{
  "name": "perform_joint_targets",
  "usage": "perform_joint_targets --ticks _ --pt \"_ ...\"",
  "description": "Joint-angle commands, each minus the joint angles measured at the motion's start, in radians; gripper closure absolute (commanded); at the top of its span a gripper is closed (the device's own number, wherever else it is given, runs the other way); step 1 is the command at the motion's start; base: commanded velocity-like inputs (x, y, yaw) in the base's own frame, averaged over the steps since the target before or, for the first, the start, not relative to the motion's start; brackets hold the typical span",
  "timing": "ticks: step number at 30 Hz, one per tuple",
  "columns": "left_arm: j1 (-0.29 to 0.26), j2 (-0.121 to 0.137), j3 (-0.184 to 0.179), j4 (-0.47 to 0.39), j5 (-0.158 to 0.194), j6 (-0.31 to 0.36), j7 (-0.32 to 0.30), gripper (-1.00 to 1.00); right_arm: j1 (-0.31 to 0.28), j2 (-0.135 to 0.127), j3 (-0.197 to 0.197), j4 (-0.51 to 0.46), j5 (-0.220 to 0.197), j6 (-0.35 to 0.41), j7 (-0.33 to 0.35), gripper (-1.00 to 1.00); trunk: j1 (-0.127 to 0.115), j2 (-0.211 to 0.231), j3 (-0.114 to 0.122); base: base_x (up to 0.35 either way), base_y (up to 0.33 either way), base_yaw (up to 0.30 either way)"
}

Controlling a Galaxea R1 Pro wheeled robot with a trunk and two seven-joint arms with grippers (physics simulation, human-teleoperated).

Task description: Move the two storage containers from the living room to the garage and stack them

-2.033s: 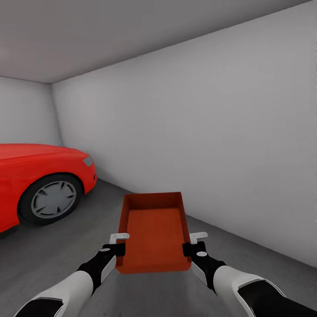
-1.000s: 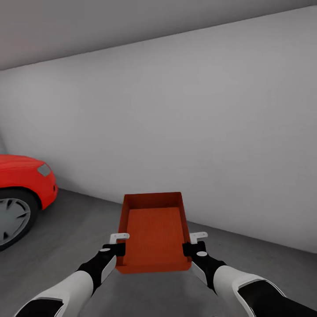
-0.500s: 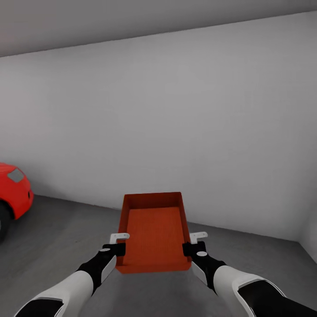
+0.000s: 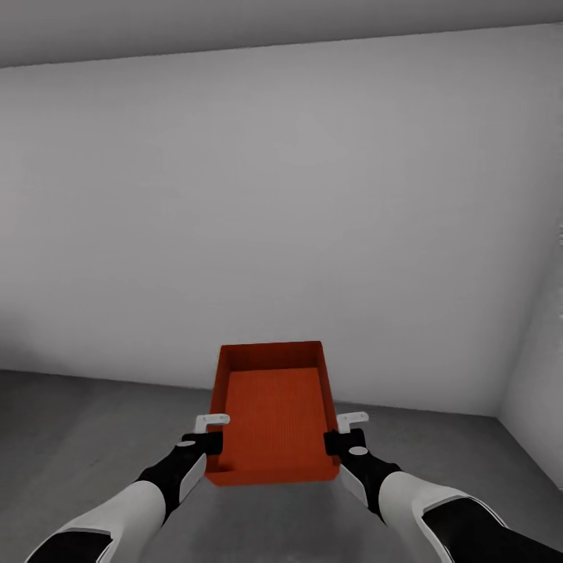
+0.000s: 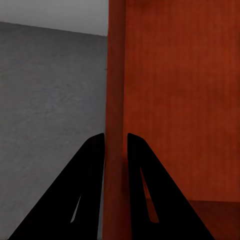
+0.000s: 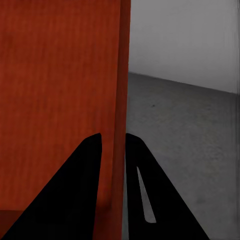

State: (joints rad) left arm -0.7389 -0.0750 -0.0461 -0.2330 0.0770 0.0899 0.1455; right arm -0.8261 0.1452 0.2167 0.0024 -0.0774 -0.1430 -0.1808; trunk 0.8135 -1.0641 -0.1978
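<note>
Nearest the robot, the left hand (image 4: 209, 432) pinches the left side wall of the storage container (image 4: 272, 414), and the right hand (image 4: 346, 430) pinches its right side wall. In each wrist view the two dark fingers (image 5: 92, 190) sit narrowly parted with the thin orange-red wall (image 5: 114, 100) between them, one finger (image 6: 80, 190) inside the bin and one outside. The open-topped container hangs level between both hands, above the grey concrete floor (image 4: 70, 422) of the garage. Beyond the container stands a plain white-grey wall (image 4: 274, 211), meeting a side wall (image 4: 539, 367) at the container's far right.
</note>
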Motion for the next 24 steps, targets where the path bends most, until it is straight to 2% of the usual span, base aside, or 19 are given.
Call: perform_joint_targets --ticks 1,20,24 --pt "0.0 0.0 0.031 -0.006 -0.014 0.007 0.054 1.0 -0.001 0.011 -0.042 0.002 -0.004 -0.001 0.032 1.0 0.001 -0.001 -0.001 0.307 0.14 -0.246" --pt "0.0 0.0 0.031 -0.006 -0.014 0.007 0.054 1.0 -0.001 0.011 -0.042 0.002 -0.004 -0.001 0.032 1.0 0.001 -0.001 -0.001 0.308 0.139 -0.245" --pt "0.0 0.0 0.031 -0.006 -0.014 0.007 0.054 1.0 -0.001 0.01 -0.042 0.002 -0.003 -0.001 0.032 1.0 0.001 -0.001 -0.001 0.157 0.046 -0.1"
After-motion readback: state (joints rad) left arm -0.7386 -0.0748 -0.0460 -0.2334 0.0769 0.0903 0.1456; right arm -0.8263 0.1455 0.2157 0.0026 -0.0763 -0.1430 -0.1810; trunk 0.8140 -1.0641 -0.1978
